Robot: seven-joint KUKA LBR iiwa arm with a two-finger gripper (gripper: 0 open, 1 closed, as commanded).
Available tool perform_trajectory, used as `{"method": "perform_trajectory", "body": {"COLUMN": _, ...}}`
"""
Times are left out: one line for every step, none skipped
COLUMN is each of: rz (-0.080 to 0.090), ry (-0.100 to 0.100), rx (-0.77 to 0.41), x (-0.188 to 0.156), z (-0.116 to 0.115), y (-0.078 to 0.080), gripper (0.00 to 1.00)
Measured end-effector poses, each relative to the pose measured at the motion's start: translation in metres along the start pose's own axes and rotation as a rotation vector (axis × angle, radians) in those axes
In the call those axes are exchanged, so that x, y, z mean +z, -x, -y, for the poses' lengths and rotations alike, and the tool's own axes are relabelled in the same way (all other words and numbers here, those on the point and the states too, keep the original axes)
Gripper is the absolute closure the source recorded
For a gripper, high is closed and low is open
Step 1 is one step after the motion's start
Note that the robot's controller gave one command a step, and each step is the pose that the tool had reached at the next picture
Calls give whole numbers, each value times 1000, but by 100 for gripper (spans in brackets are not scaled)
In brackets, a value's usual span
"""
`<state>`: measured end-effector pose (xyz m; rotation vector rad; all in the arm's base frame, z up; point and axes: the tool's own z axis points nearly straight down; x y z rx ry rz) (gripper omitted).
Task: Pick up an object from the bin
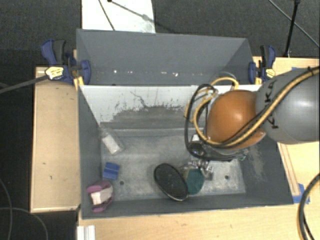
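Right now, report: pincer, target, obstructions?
Pincer low over the dark teal rounded object, front centre of the bin. Flat black oval object right beside it, view's left. Small blue block and pink-and-white lump far left, clear.

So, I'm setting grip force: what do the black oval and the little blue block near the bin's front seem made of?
The black oval beside the hand: matte and finely speckled, no gloss, perhaps rubber or foam. The blue block: flat faces, crisp edges, even colour, probably hard plastic, though foam can't be ruled out.
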<state>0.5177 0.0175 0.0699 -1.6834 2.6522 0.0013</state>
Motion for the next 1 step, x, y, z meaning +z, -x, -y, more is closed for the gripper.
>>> {"method": "perform_trajectory", "body": {"rz": 4, "ry": -9, "rx": -26, "x": -181, "z": -14, "y": 1, "gripper": 100}}
